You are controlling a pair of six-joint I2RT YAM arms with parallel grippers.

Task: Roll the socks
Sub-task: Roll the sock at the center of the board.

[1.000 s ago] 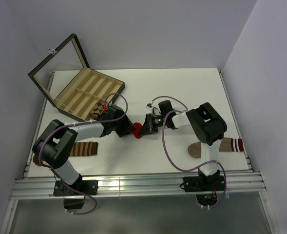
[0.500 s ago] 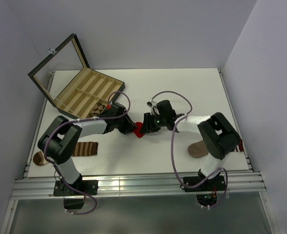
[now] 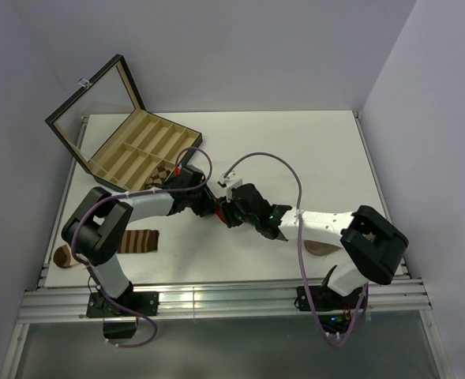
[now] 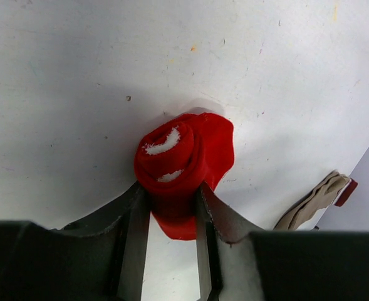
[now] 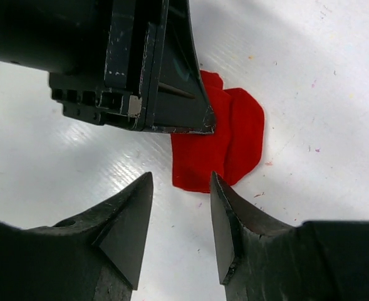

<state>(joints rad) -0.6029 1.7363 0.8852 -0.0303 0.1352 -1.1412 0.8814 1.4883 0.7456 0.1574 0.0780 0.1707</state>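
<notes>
The red sock (image 4: 183, 157) lies partly rolled on the white table, its white cuff showing inside the coil. My left gripper (image 4: 171, 199) is shut on the roll, with one finger (image 4: 133, 219) pressed against each side. The flat red tail (image 5: 225, 147) of the same sock spreads out just beyond my right gripper (image 5: 181, 182), which is open with only bare table between its fingertips. Both grippers meet at mid-table, left gripper (image 3: 213, 207) and right gripper (image 3: 231, 213). The argyle sock (image 3: 163, 174) lies in the box, partly under the left arm.
An open dark box (image 3: 141, 146) with tan compartments stands at the back left. A brown-and-cream striped sock (image 3: 137, 241) lies near the left base. A plain tan sock (image 3: 320, 249) shows partly under the right arm.
My right gripper has opened, let go of the red sock and backed off as its arm swung toward the near edge. The left gripper has closed onto the roll.
</notes>
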